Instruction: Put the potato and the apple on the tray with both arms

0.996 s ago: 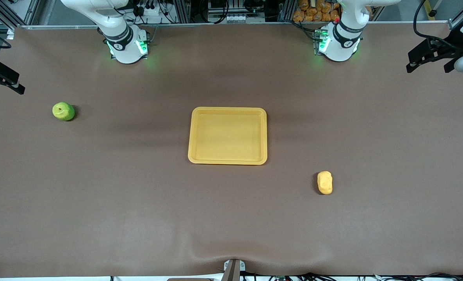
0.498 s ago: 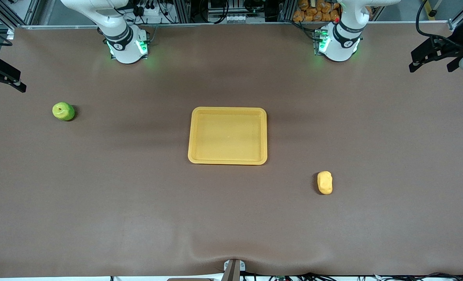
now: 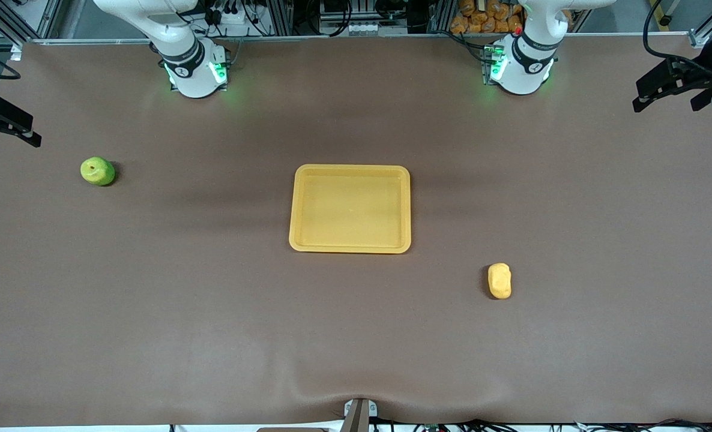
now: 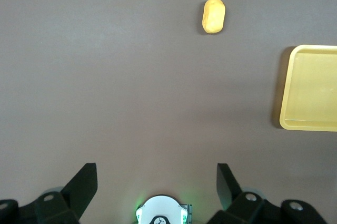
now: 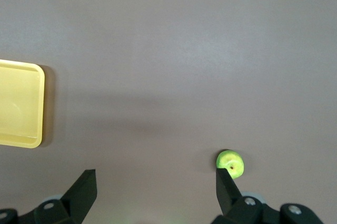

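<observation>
My left gripper (image 3: 674, 90) is up high over the left arm's end of the table (image 3: 212, 312), fingers (image 4: 84, 184) spread wide, holding nothing. Potato (image 3: 499, 280) lies on the table well apart from it, nearer the front camera than the tray (image 3: 296, 207). My right gripper (image 3: 8, 123) is high over the right arm's end, fingers (image 5: 84, 187) also wide, holding nothing. Apple (image 3: 97, 171) sits on the table near it, well apart from the tray, which holds nothing.
</observation>
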{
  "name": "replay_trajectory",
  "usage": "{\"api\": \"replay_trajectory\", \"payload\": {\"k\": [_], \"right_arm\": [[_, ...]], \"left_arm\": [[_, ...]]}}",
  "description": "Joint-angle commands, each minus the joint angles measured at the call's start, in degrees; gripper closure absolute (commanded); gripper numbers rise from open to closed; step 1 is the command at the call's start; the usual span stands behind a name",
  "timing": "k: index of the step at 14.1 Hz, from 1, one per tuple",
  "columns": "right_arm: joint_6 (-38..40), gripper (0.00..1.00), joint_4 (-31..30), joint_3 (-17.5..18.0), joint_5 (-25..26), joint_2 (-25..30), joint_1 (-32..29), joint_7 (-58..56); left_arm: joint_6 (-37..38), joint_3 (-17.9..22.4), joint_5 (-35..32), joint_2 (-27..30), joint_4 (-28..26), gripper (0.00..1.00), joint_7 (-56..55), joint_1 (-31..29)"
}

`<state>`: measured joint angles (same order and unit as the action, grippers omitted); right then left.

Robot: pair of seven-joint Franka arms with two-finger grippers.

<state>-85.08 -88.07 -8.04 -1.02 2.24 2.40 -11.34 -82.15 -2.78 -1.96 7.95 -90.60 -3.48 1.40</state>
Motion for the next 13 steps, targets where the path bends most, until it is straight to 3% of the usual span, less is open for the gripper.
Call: {"api": "replay_trajectory", "payload": {"k": [1,6,13], "right_arm": [[0.5,0.00,1.4,-0.1,0.7,-1.8,-1.3,-0.7],[0.9,0.00,1.6,-0.2,0.8,-5.4,-1.9,-0.6],[1.0,0.00,0.9,-0.2,0.9,-11.3,-8.1,-1.8]], "left_arm": [[0.9,0.0,0.6,-0.4,0.1,0.00,-0.3,-0.3],[0.5,0.0,0.5,-2.3,-0.3,0.00,-0.3,-0.3],[-4.2,-0.6,0.4,-7.4,-1.5,0.00,-0.4,0.3]]}}
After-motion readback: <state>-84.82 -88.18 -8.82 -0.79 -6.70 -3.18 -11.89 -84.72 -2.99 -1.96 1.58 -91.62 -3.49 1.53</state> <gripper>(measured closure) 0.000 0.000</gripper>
